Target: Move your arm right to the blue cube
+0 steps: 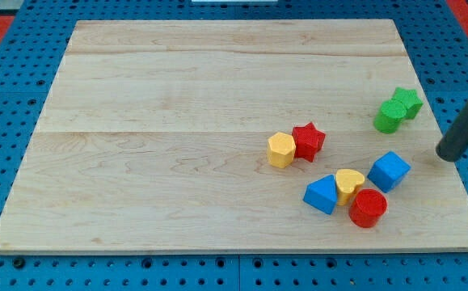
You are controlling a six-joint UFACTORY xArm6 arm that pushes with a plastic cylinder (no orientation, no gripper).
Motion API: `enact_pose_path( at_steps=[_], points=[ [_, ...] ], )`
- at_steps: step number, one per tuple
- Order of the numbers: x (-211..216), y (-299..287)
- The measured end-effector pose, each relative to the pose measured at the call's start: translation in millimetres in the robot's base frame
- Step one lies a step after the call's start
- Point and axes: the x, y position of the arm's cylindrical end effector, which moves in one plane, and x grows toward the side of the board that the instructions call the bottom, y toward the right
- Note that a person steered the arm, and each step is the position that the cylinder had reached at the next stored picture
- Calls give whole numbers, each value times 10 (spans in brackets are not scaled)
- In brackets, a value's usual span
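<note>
The blue cube (390, 170) lies on the wooden board at the view's lower right. My tip (447, 153) is the lower end of the dark rod coming in from the view's right edge. It stands to the right of the blue cube and slightly above it in the view, with a gap of about one block's width between them.
A yellow heart (349, 184), a blue triangular block (322, 194) and a red cylinder (368, 208) cluster left of and below the cube. A yellow hexagon (281, 149) touches a red star (308, 141). A green cylinder (388, 117) and a green star (407, 103) sit above. The board's right edge (452, 153) is near.
</note>
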Motion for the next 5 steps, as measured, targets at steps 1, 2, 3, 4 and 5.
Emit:
enact_pose_path(
  at_steps=[1,2,3,4,5],
  points=[
    [373,30],
    [424,30],
    [470,149],
    [497,-23],
    [528,-309]
  ],
)
